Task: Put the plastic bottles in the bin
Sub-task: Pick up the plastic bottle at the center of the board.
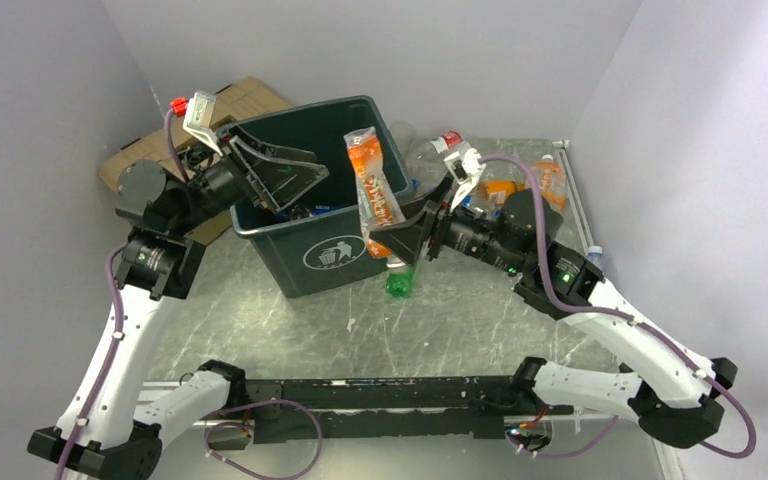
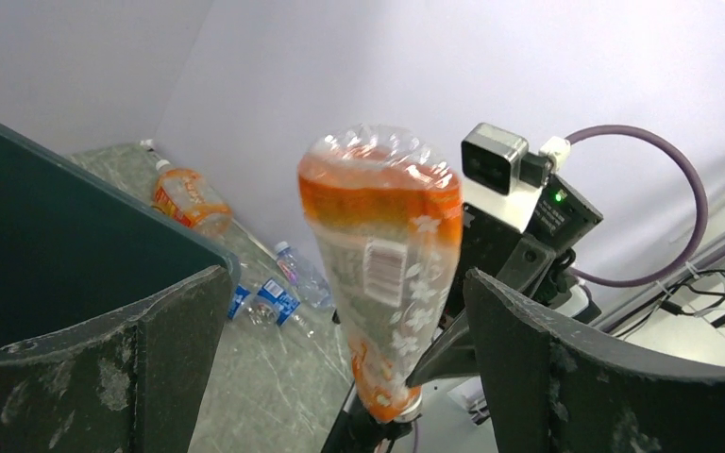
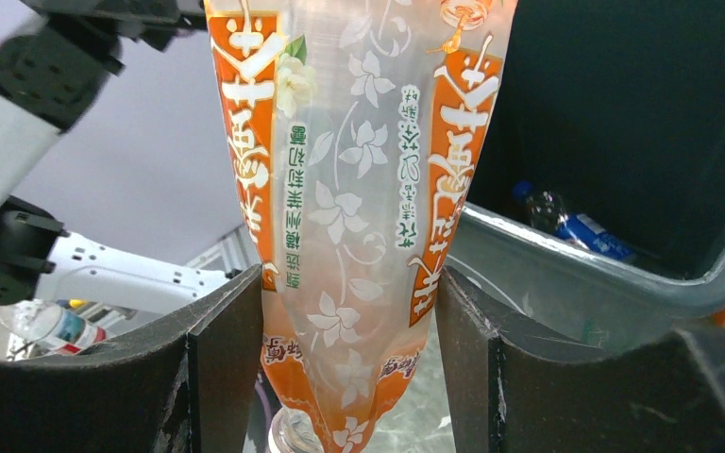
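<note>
Dark green square bin [image 1: 325, 255], tapered and rimmed, white trash-can logo on the front, upright; inside, on its floor, a clear blue-labelled bottle [image 3: 590, 233]. Crumpled clear orange-labelled bottle [image 1: 375, 190] with white flower print, neck down and base up, pinched near the neck in the right gripper [image 1: 392, 243] at the bin's right rim. Green bottle [image 1: 398, 283] lying just below. Orange bottles [image 1: 550, 185] and a clear one [image 1: 420, 155] behind, to the right

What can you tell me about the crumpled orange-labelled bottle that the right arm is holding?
The clear plastic bottle with an orange label is crushed flat. White flowers, script and a barcode cover its wrap. It stands nearly upright, neck down, base up, pinched by the right end effector beside the dark green square plastic bin.
</note>
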`<state>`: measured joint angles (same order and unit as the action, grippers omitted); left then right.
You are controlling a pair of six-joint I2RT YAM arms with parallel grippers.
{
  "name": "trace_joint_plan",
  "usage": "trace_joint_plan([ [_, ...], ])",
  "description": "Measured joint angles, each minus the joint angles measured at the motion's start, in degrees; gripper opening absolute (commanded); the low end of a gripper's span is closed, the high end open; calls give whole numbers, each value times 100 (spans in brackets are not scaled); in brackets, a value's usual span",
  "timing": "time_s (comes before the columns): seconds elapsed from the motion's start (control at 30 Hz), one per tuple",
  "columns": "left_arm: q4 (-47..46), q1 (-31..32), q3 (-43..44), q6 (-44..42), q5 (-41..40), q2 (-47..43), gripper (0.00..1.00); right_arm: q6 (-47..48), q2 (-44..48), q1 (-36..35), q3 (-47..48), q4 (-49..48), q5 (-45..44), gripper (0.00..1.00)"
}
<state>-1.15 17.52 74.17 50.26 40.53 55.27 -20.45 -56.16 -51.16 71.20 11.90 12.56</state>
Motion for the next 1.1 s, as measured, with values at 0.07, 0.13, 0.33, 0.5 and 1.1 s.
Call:
trace_joint_plan([
  [0.07,42,37,26,-66,-87,-2,100,72,-125,-236,87,160,-378,45],
  [0.13,153,83,131,-146,-153,31,99,127,-284,-428,201,278,-702,45],
  [0.33,612,369,450,-511,-492,76,100,256,-743,-1027,564,647,-1786,45],
  [0.5,1056,533,584,-813,-739,61,99,407,-1001,-1628,852,815,-2581,45],
  [1.1,1902,625,579,-1174,-1209,79,17,1029,-1635,-2531,1401,861,-3958,51],
])
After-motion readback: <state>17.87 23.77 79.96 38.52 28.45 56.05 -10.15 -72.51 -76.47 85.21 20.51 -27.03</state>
